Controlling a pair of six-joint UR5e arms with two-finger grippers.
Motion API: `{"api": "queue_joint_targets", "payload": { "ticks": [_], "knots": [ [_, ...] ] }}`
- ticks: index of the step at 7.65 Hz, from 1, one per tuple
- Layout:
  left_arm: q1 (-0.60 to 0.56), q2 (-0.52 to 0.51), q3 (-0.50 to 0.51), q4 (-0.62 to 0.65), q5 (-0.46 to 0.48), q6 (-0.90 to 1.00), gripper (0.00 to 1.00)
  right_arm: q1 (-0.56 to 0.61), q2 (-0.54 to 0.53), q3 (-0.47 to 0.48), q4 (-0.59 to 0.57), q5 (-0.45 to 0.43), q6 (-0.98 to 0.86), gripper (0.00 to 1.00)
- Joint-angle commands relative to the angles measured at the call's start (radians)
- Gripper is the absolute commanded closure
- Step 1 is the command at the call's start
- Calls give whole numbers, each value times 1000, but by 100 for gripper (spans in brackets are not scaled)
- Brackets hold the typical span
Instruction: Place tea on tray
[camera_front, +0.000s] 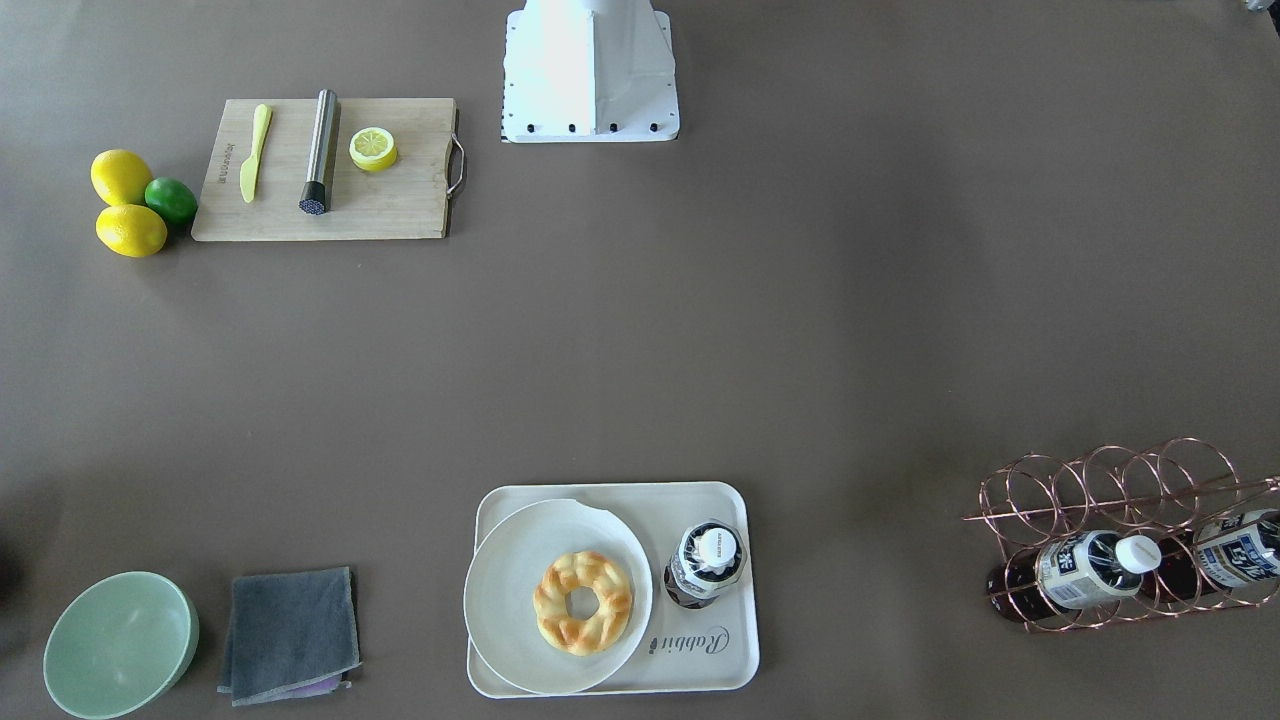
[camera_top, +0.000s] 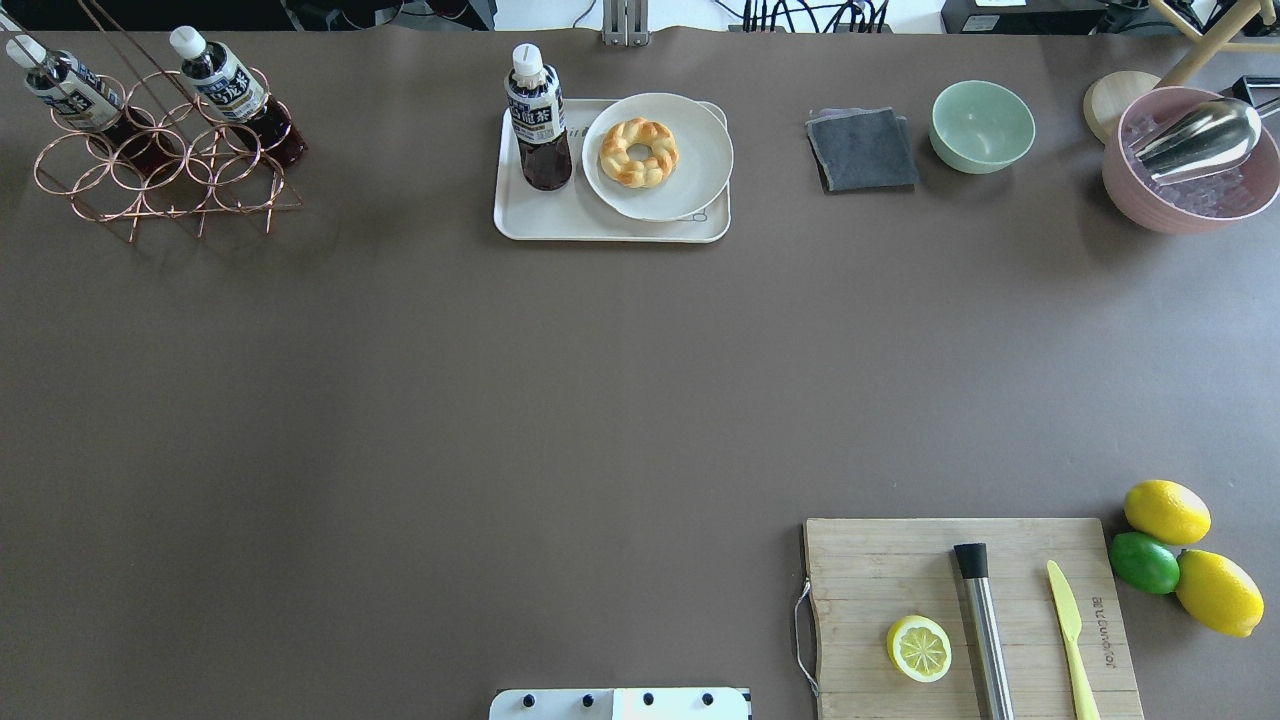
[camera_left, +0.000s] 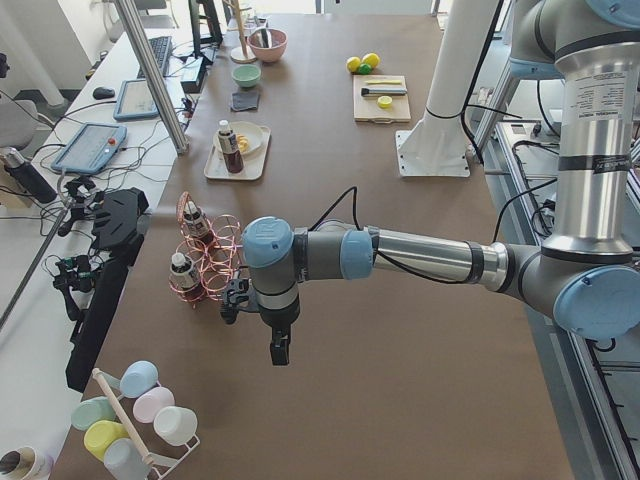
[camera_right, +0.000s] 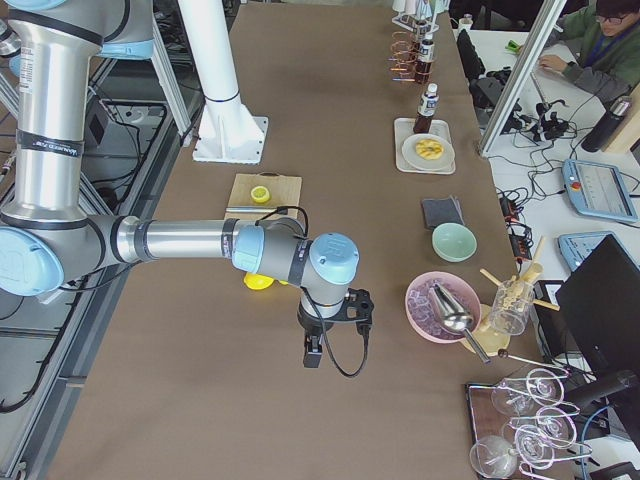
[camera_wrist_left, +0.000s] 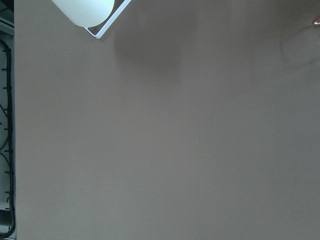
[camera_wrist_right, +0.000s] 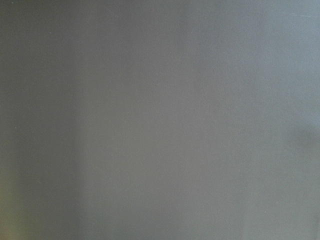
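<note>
Jaws' state cannot be told from the side views, and the tea (camera_top: 539, 120) stands upright on the tray (camera_top: 560, 225) beside the plate (camera_top: 695, 160), so placing looks done and only keeping clear remains.

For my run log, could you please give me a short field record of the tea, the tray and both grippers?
tea bottle: upright on the tray, beside the plate
tray position: table side far from robot base
plate: holds ring-shaped bread
rack: wire, holds two more bottles
left gripper: over bare table, open or shut unclear
right gripper: over bare table, open or shut unclear
</note>
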Motion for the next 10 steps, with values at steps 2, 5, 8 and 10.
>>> {"api": "queue_joint_targets", "payload": {
  "ticks": [2,5,8,10],
  "knots": [
    [-1,1,-1,0,-1,1,2,0,-1,2,1,0,0,0],
    [-1,8,-11,-2,-1,1,2,-1,-1,2,1,0,-2,0],
    [-1,25,0,-6,-82,1,2,-11,-9,2,48,12,-3,0],
    [-1,28,-1,-8,-83,1,2,-14,-10,0,50,14,-3,0]
  ]
}}
